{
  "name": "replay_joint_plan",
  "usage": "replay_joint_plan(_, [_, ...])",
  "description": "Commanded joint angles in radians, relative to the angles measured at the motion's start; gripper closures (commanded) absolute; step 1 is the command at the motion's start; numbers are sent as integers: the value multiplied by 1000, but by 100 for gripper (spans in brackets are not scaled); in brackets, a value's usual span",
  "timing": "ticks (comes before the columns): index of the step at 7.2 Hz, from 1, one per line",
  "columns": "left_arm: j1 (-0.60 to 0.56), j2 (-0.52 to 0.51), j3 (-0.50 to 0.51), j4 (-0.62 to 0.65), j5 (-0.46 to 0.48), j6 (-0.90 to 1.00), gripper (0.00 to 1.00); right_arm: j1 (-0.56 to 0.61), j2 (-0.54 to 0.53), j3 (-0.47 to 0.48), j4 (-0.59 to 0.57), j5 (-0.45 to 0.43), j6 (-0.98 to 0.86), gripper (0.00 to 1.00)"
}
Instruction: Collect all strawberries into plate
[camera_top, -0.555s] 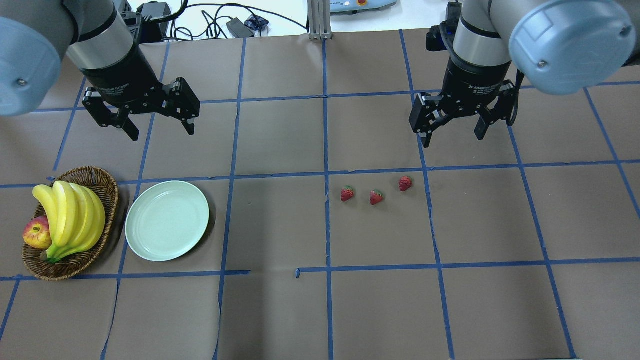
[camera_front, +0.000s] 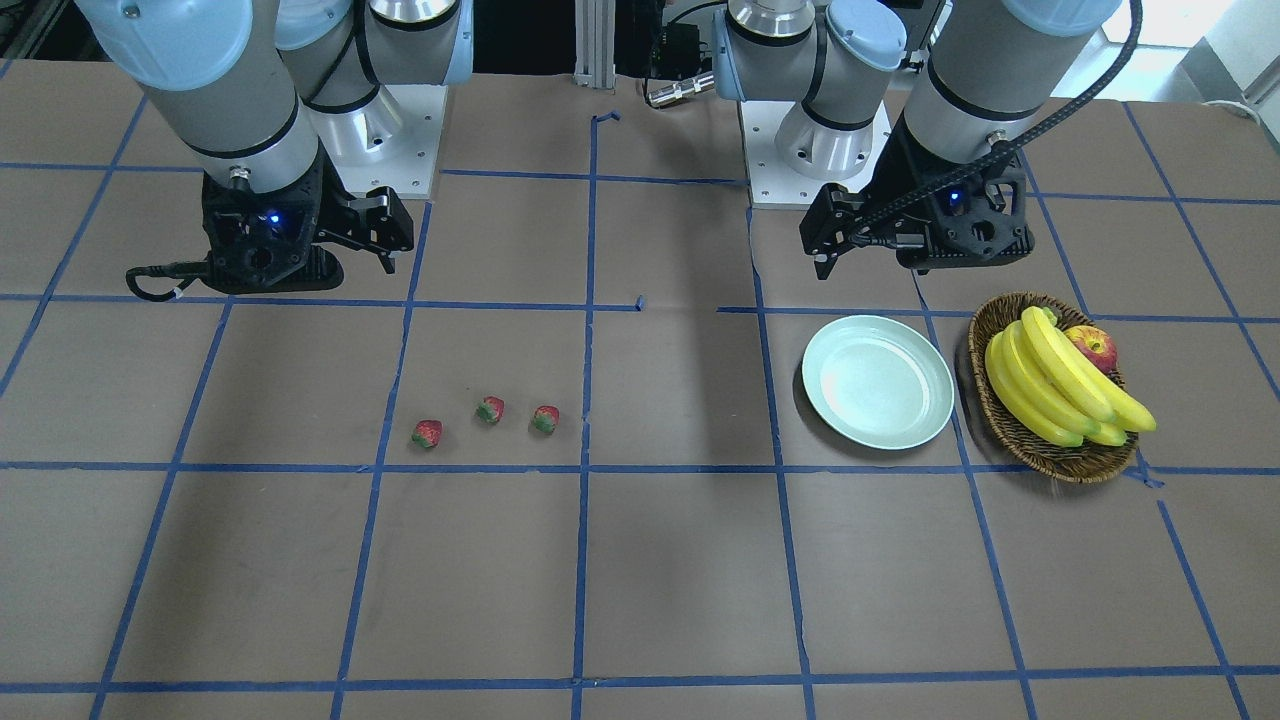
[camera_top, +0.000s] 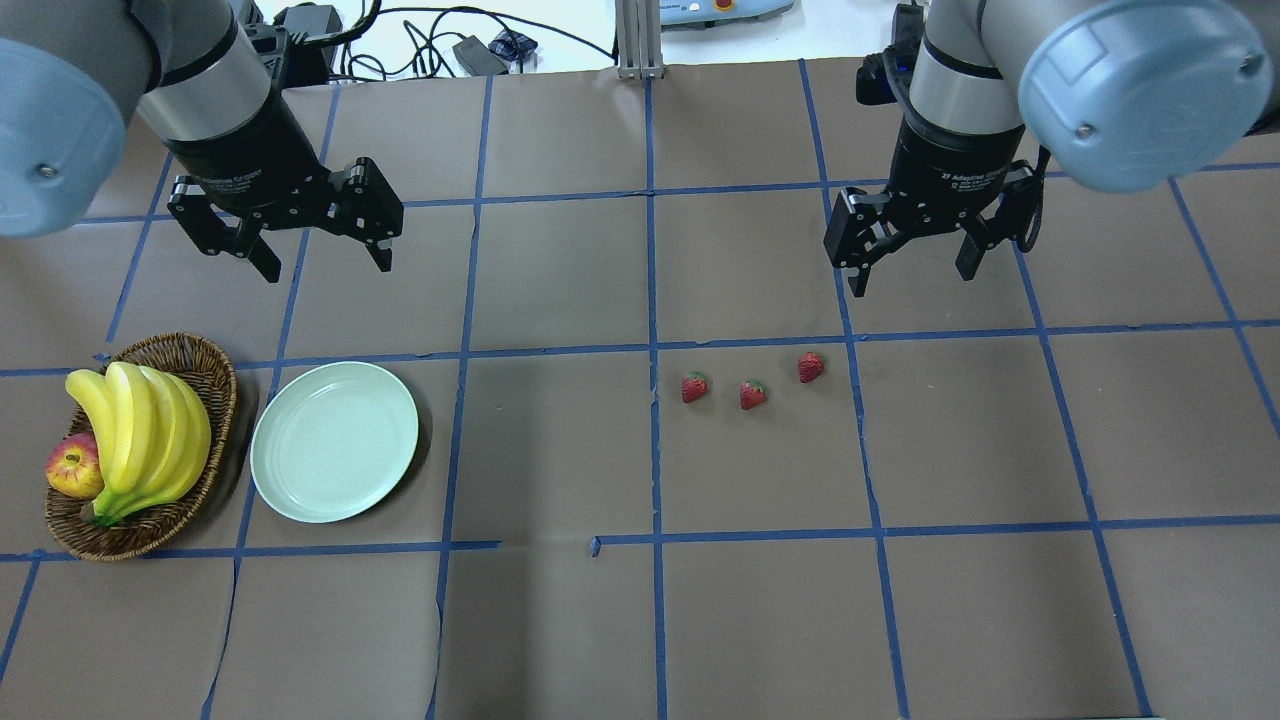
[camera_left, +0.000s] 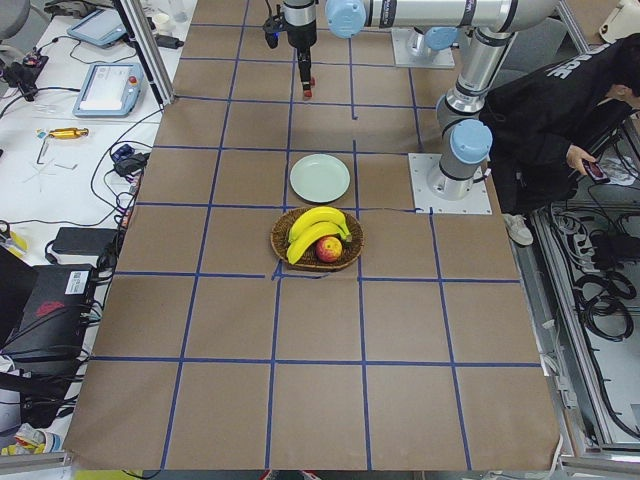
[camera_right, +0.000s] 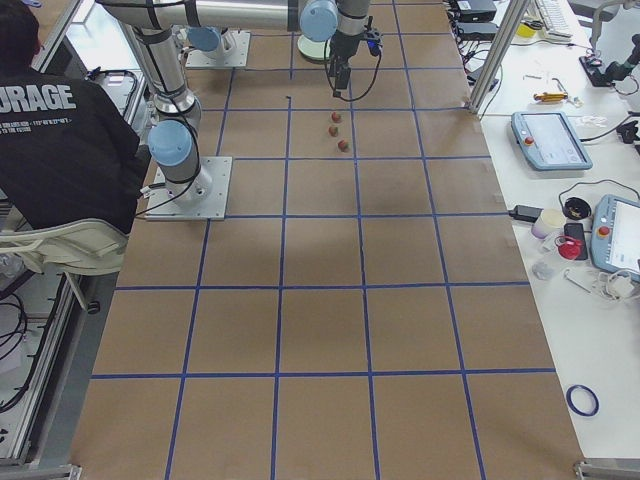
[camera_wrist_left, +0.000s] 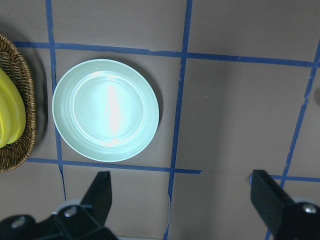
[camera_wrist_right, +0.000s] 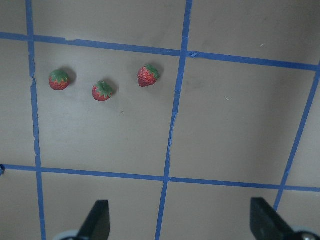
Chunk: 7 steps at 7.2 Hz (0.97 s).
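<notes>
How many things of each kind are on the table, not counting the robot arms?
strawberries: 3
plate: 1
basket: 1
banana bunch: 1
apple: 1
Total: 7

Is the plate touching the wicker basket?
Apart. The left wrist view shows a strip of bare table between the plate and the basket.
</notes>
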Motion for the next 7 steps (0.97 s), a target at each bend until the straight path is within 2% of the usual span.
replay_joint_plan(1, [-4, 3, -3, -1, -4, -1, 0, 0, -17, -19, 6, 0, 6, 0])
replay_joint_plan(7, [-4, 9, -11, -3, 1, -12, 0, 5, -24, -1, 3, 2, 7, 0])
